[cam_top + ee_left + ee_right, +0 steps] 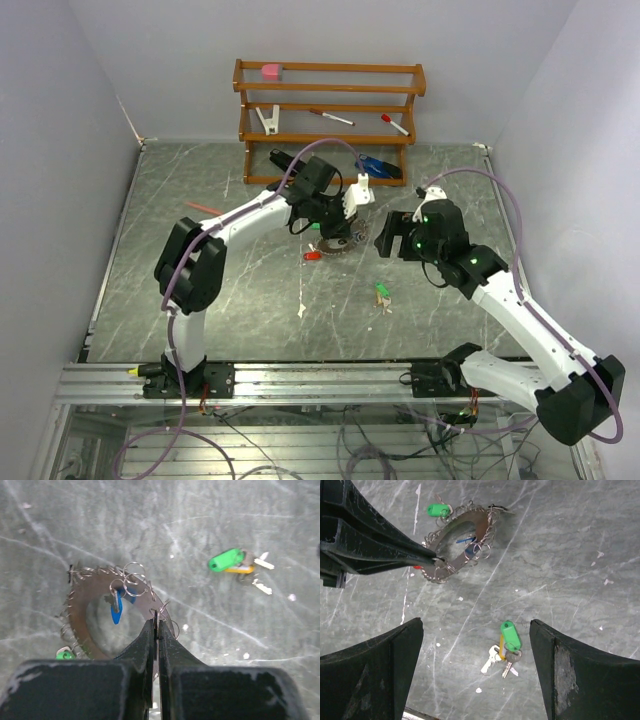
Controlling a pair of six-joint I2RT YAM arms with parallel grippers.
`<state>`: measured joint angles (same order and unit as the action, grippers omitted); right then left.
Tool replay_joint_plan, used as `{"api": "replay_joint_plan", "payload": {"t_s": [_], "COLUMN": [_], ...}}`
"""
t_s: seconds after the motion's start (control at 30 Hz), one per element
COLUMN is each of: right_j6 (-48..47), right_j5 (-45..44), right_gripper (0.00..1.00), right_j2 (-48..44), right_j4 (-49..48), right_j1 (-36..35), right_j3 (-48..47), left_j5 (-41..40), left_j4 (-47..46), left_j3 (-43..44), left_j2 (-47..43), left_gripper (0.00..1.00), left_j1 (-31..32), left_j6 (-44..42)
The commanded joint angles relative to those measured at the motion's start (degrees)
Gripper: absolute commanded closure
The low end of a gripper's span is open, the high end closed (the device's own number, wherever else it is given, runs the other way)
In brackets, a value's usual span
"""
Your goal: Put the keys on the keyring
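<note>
The keyring [100,584] is a wide silver hoop fringed with small rings, with a blue tag [116,614] and a green tag [438,511] hanging on it. My left gripper [156,625] is shut on the hoop's near rim [482,522]. A loose bunch of keys [510,636] with a green and a yellow tag lies on the table to the right of the hoop [343,245]. Above that bunch hangs my right gripper [476,625], open, touching nothing. The keys [227,560] also show in the left wrist view. A red-tagged key [313,255] lies left of the hoop.
A wooden rack [330,110] stands at the back wall with pens, a white clip and a pink item on its shelves. A blue object [380,167] lies at its foot. A thin red stick [203,208] lies at the left.
</note>
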<state>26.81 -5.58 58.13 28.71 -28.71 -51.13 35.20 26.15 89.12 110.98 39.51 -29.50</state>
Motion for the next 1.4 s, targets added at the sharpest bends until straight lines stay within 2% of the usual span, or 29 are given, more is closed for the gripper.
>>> {"api": "replay_joint_plan", "payload": {"t_s": [0.0,0.23,0.6,0.7,0.8,0.9,0.97,1.1,1.2,1.3,1.37], "right_j6": [0.86,1.9,3.13,4.2,4.86,5.75,5.93,9.67,15.84,17.89,18.37], "right_j5": [-1.0,-2.5,-4.26,-6.22,-7.92,-7.66,-6.98,-12.6,-19.1,-21.02,-21.4], "right_gripper": [0.13,0.13,0.13,0.12,0.11,0.01,0.0,0.0,0.0,0.0,0.0], "right_j2": [-1.32,-1.61,-2.39,-2.81,-2.94,-3.5,-3.95,-3.57,-2.3,0.34,1.77], "right_j4": [2.2,3.86,5.77,7.38,9.31,10.83,11.34,13.67,16.35,18.47,18.76], "right_j1": [0.15,0.22,1.65,1.72,1.73,2.09,2.25,2.26,2.25,2.25,2.25], "right_j3": [-0.84,-0.84,-0.6,-1.08,-1.83,-2.81,-3.93,-6.06,-8.7,-9.57,-9.76], "left_j5": [6.9,6.99,3.78,0.05,-1.57,-2.4,-3.82,-6.77,-7.07,-8.11,-8.55], "left_j4": [-1.54,-3.02,-4.15,-3.64,-3.15,-3.64,-3.59,-3.77,-4.98,-6.62,-6.97], "left_j3": [-0.61,-3.45,-8.97,-9.11,-9.18,-9.4,-9.28,-8.12,-6.87,-7.04,-7.69], "left_j2": [-2.18,-3.98,-4.56,-4.88,-6.58,-8.71,-9.82,-11.77,-13.18,-15.24,-16.4], "left_gripper": [0.93,0.93,0.92,0.8,0.74,0.66,0.56,0.4,0.09,0.05,0.01], "left_j1": [1.63,6.46,12.24,12.23,11.89,10.64,8.88,1.72,-5.94,-11.47,-12.96], "left_j6": [6.33,10.93,11.46,11.22,11.26,12.32,12.33,13.98,16.87,18.76,18.66]}}
